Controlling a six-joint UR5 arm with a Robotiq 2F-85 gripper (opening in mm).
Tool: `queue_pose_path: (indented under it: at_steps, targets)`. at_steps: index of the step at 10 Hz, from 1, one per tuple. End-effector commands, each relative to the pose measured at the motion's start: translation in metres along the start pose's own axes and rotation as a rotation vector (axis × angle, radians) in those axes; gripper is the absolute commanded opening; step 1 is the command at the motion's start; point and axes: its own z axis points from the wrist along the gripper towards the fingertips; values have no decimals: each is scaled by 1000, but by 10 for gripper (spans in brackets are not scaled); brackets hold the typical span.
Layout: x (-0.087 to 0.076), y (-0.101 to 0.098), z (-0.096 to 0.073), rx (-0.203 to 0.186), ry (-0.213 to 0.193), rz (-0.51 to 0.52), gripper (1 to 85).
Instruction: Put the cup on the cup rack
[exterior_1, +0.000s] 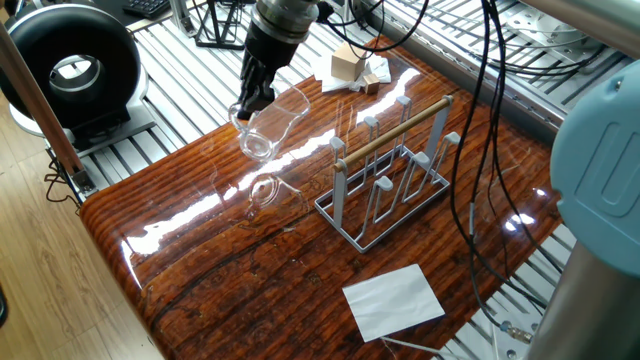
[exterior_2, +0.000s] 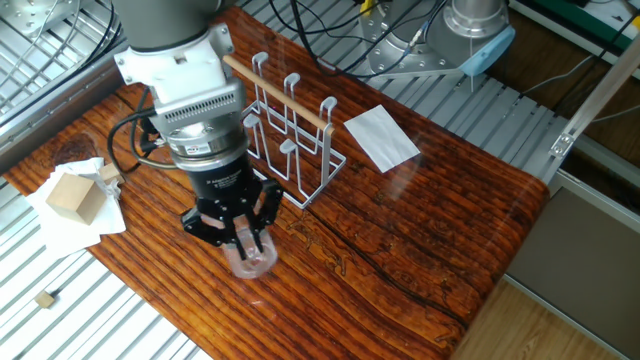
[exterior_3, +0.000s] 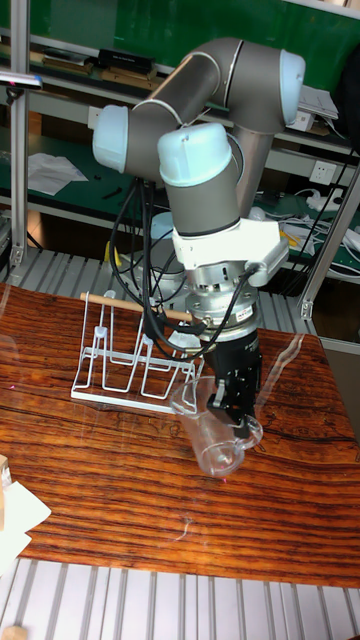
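Robot gripper (exterior_1: 247, 103) w/ jaws clamping the clear glass cup (exterior_1: 268, 124), holding it tilted above the glossy wooden table (exterior_1: 250, 270). Cup is hanging near the white wire cup rack (exterior_1: 385, 185), apart from it, not touching.

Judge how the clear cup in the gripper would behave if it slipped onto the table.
The cup looks like thin clear glass, so probably fragile. Its round wall, tilted in the gripper, suggests it would roll. The glossy table and smooth glass likely make it slippery.
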Motion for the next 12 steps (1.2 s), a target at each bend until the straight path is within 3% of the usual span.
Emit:
queue_pose_path:
  at_steps: [1, 5, 12]
  targets:
    - [-9, 10, -3, -41, -41, 52, 10]
    - [-19, 36, -14, -154, -99, 134, 10]
    - [-25, 51, -21, -225, -154, 188, 10]
